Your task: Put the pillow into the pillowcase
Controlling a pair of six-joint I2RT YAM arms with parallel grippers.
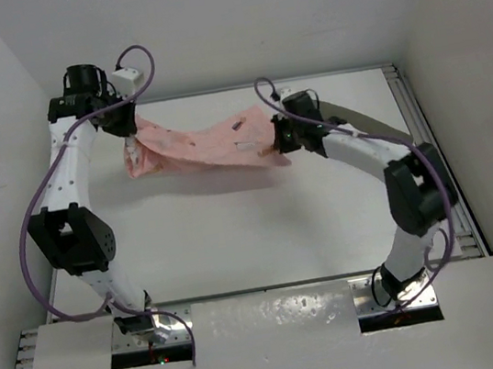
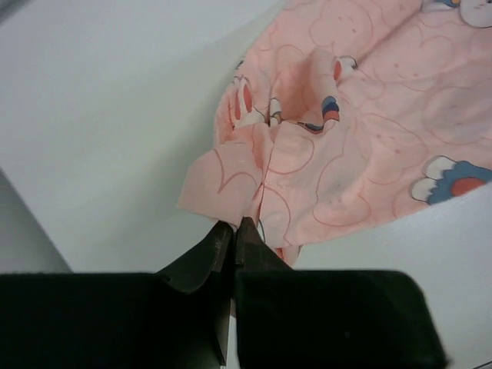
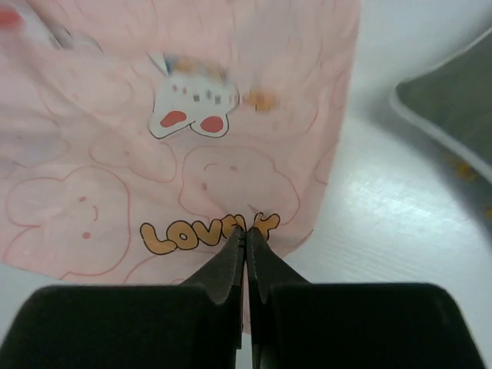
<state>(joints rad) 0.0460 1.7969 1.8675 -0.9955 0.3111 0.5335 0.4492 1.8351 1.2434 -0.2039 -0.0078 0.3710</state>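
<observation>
L gripper [image 2: 234, 224] & R gripper [image 3: 246, 231] each pinched tight on pillowcase [image 1: 212, 143] edge, pillow [image 3: 453, 100] nearby at R

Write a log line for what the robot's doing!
left gripper: shut on pillowcase | right gripper: shut on pillowcase | pillow: outside, not inserted

pillowcase [image 3: 115, 115] print, orange dark-outlined letters "LOV" then "Y", 6 o'clock in right wrist view, middle letters hidden behind right gripper [image 3: 247, 229] tips
</observation>
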